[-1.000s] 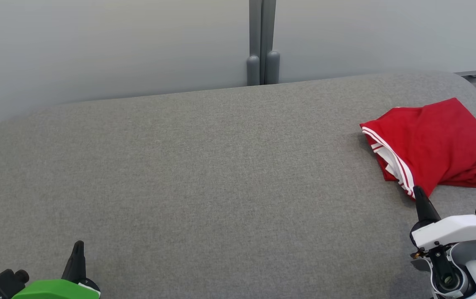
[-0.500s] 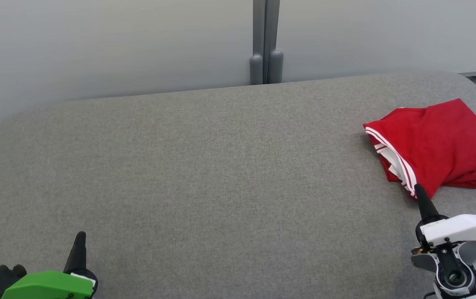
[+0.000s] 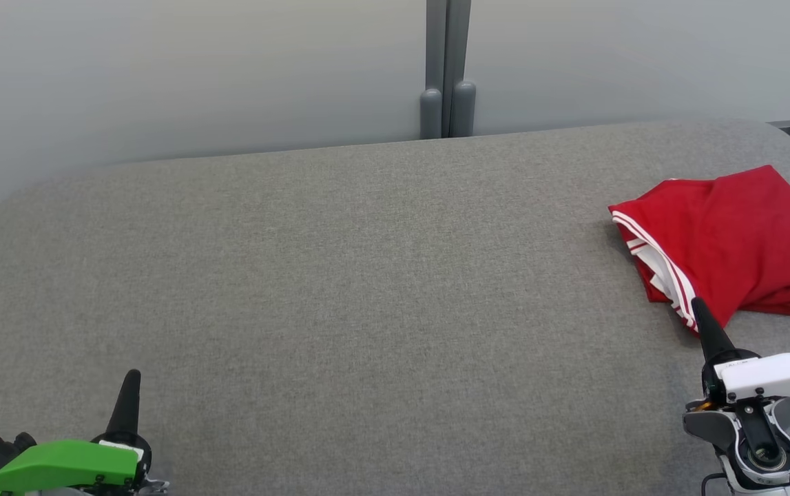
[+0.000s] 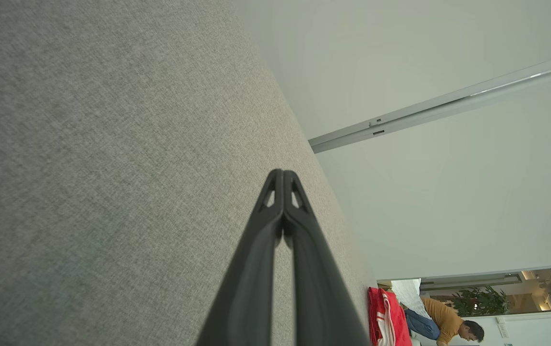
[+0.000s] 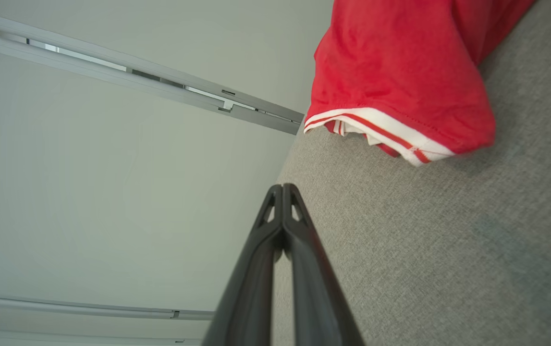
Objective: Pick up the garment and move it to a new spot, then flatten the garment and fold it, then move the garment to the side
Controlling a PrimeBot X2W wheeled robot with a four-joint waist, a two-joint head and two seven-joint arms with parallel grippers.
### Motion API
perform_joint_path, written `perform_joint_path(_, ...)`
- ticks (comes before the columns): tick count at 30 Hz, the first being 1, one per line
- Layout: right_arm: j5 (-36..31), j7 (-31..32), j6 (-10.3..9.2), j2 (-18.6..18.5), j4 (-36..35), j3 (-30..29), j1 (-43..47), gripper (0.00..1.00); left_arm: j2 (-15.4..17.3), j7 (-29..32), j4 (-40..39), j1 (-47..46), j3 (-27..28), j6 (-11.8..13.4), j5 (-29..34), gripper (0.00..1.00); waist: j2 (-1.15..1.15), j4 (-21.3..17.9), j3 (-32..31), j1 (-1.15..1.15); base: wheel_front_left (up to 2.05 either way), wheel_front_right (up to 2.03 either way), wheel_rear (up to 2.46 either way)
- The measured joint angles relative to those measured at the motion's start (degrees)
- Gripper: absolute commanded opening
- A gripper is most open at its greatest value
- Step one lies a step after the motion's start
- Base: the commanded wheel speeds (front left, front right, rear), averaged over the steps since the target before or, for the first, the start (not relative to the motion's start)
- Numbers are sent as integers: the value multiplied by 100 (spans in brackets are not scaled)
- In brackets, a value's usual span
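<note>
Grey fabric table [image 3: 367,275] is carrying a folded red garment [image 3: 732,241] at its far right edge, lying just ahead of the right gripper [image 3: 698,306], jaws pressed together and empty; the left gripper [image 3: 131,379], likewise closed, is sitting well apart.

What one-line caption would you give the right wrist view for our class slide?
Shut right gripper pointing toward, not touching, a folded red garment with white-striped trim on grey upholstery.
</note>
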Motion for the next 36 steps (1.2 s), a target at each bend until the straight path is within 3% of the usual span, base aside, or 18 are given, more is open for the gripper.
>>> perform_joint_path(30, 1733, 580, 399, 423, -44, -727, -71, 0, -193, 556, 42, -388, 348, -334, -1652, 0, 0, 120, 38, 0, 0, 0, 0)
perform_joint_path(36, 1766, 597, 413, 466, -45, -737, -72, 0, -203, 556, 41, -426, 387, -348, -1747, 0, 0, 120, 38, 0, 0, 0, 0)
